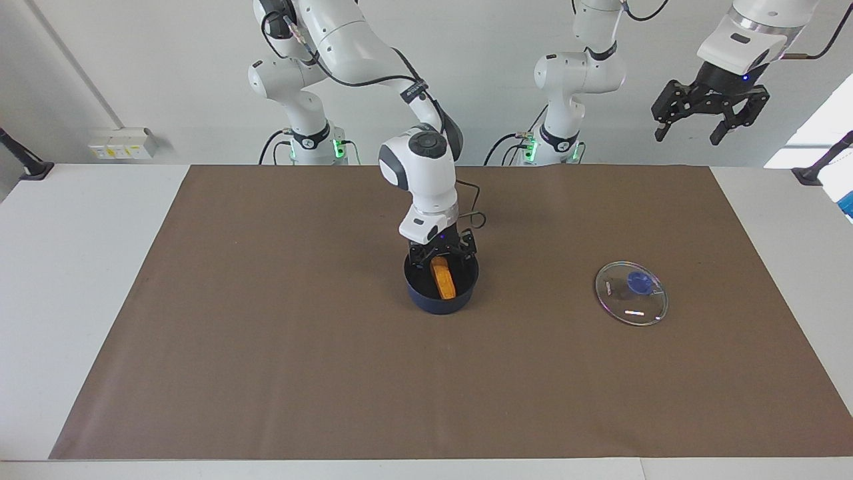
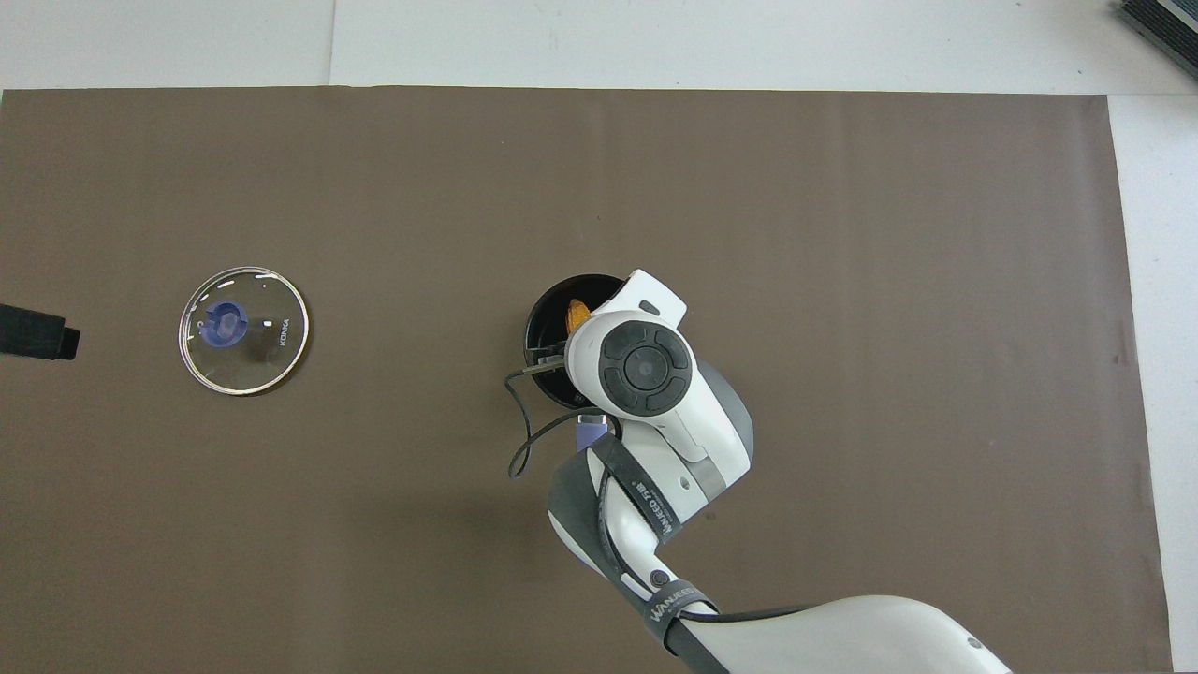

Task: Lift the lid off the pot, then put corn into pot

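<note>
The navy pot (image 1: 426, 299) stands mid-mat, uncovered; in the overhead view (image 2: 547, 323) my right arm covers much of it. The orange-yellow corn (image 1: 443, 280) lies inside the pot, and only its tip (image 2: 578, 308) shows from above. My right gripper (image 1: 441, 256) is just above the pot's mouth, over the corn's upper end, fingers spread and off the corn. The glass lid (image 1: 631, 292) with its blue knob lies flat on the mat toward the left arm's end (image 2: 243, 329). My left gripper (image 1: 710, 119) waits high up, open and empty, past the lid's end of the mat.
A brown mat (image 1: 266, 347) covers the table. A bit of the pot's lighter-blue handle (image 2: 590, 432) shows under my right arm. A thin cable (image 2: 524, 440) loops beside the pot. A dark tip of the left gripper (image 2: 36, 332) shows at the view's edge.
</note>
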